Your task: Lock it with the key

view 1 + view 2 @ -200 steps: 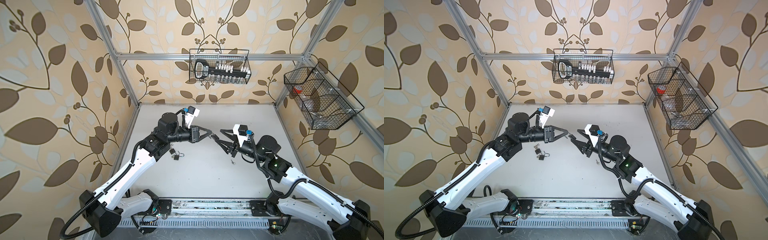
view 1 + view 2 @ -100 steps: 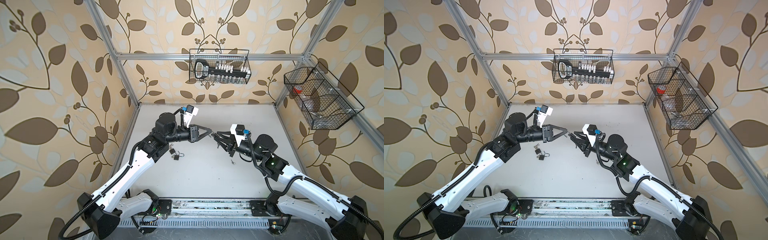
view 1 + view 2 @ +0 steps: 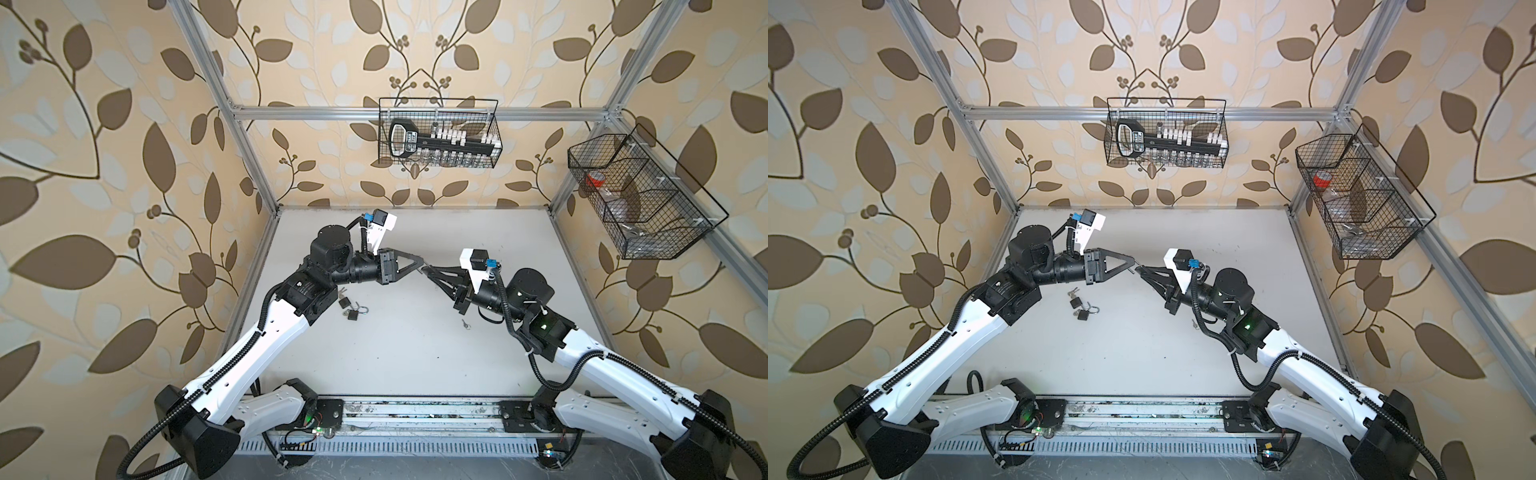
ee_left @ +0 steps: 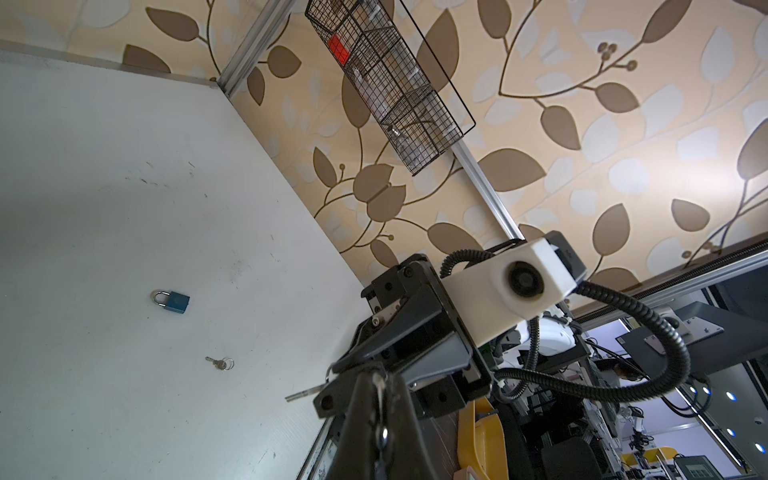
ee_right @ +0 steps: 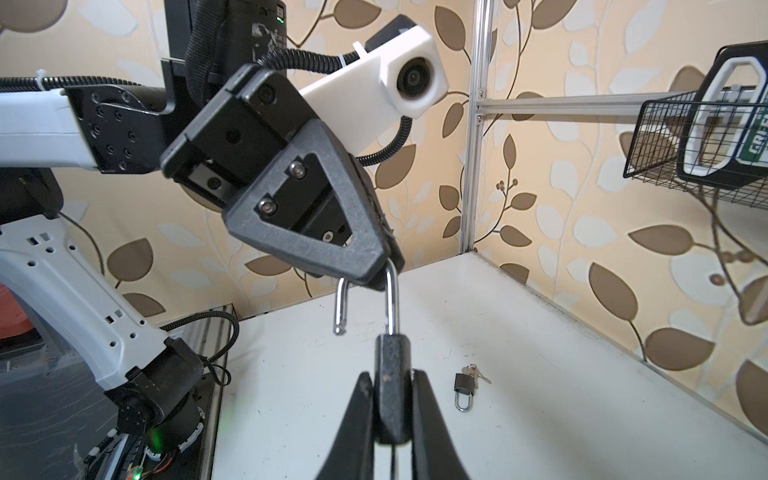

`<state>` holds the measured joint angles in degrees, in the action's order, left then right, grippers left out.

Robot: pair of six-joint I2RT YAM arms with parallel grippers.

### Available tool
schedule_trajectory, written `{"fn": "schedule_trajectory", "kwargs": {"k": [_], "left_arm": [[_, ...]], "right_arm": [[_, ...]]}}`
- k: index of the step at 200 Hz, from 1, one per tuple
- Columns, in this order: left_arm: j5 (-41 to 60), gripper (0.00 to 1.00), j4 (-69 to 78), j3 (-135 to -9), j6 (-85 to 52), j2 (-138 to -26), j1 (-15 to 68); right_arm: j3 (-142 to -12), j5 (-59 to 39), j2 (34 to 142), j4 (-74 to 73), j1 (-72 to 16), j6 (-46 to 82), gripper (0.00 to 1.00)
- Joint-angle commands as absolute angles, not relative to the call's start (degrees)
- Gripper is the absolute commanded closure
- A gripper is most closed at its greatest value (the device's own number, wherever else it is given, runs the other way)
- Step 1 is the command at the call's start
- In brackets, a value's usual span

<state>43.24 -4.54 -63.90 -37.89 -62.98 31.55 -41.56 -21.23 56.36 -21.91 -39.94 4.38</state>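
**Two-point hold on the padlock, in mid-air over the middle of the worktop (image 3: 395, 353).**

Your left gripper (image 5: 384, 274) is pinched together on the crown of the shackle (image 5: 390, 303). The shackle hangs open, with one leg free of the body.

**What changed:** a second ago your right gripper (image 3: 426, 270) stood half spread, just short of the lock. It has now moved in and drawn together, and its fingers (image 5: 363, 399) press both flat sides of the padlock (image 5: 390, 353). The lock is therefore clamped at both ends, clear of the worktop.

**What this means for the task:** the body now looks secured. That probably frees your left gripper to let go of the shackle and fetch a key, since neither gripper holds one.

- A loose key (image 4: 222, 363) lies on the worktop near a blue padlock (image 4: 174, 301).
- A second black padlock (image 5: 463, 384), with keys attached, rests nearer the left arm.
- Whether the loose key fits the held lock cannot be told.
- The shackle is not yet pressed home.
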Motion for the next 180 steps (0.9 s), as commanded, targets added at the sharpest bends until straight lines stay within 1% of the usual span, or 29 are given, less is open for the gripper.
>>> {"fn": "schedule_trajectory", "kwargs": {"k": [1,2,40,58,87,91,132,152,180], "left_arm": [[43.26,1.00,0.52,-63.43,-37.36,-60.53,31.95],[43.25,1.00,0.57,-63.31,-37.36,-60.50,31.97],[42.47,1.00,2.75,-62.25,-36.62,-59.41,31.95],[42.78,1.00,2.00,-63.07,-35.31,-59.91,31.91],[44.44,1.00,-0.90,-65.85,-31.78,-60.99,31.98],[44.61,1.00,-1.64,-66.34,-31.18,-61.08,31.91],[45.70,1.00,-6.58,-68.78,-23.77,-60.29,31.94],[46.68,1.00,-6.84,-69.89,-22.71,-60.38,31.90],[48.02,1.00,-7.29,-71.54,-21.78,-60.91,31.90]], "right_arm": [[-41.52,-22.38,55.04,-22.64,-39.90,6.12,0.99],[-41.50,-22.35,54.90,-22.66,-39.90,6.14,1.00],[-42.66,-22.12,53.02,-21.03,-39.90,7.92,1.00],[-44.13,-24.72,53.55,-21.38,-39.89,9.77,1.00],[-49.41,-32.38,56.79,-17.72,-39.90,13.76,1.00],[-49.77,-33.23,57.04,-17.75,-38.73,14.44,1.00],[-52.69,-39.31,58.59,-17.41,-37.27,22.17,1.00],[-53.74,-42.95,58.84,-18.18,-35.38,28.11,1.00],[-54.49,-44.78,57.40,-19.31,-35.05,30.39,1.00]]}}
